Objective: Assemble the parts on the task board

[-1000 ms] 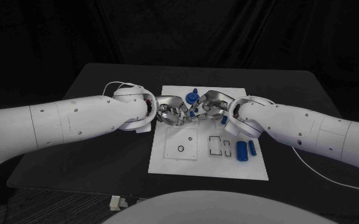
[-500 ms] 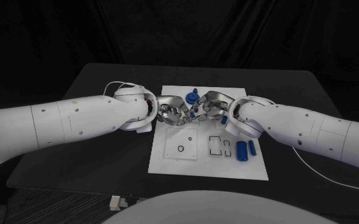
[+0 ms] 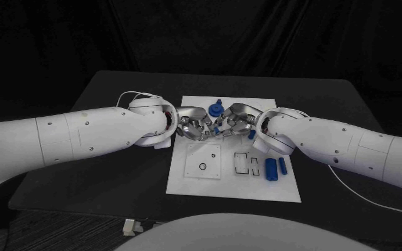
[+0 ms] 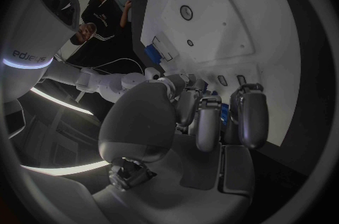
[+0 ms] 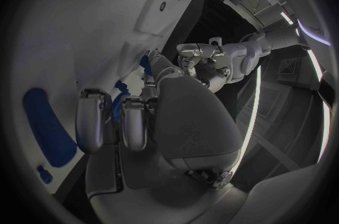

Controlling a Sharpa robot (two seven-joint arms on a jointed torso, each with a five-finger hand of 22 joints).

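Note:
The white task board (image 3: 239, 187) lies in the middle of the table. Over its far half my left hand (image 3: 193, 124) and right hand (image 3: 235, 122) meet fingertip to fingertip, fingers curled around a small blue part (image 3: 216, 128) between them. That part shows between the left hand's (image 4: 205, 117) fingers as a blue sliver (image 4: 225, 113), and at the right hand's (image 5: 141, 117) fingertips (image 5: 120, 88). A blue knobbed part (image 3: 215, 109) stands upright just beyond the hands. A thick blue cylinder (image 3: 271, 168) and a thinner blue pin (image 3: 283, 165) lie on the board's right side.
A square plate with a round hole (image 3: 202, 165) and two rectangular slots (image 3: 246, 164) occupy the board's near half. Another small blue piece (image 3: 251, 135) lies by my right wrist. The black table (image 3: 109, 164) extends to both sides of the board.

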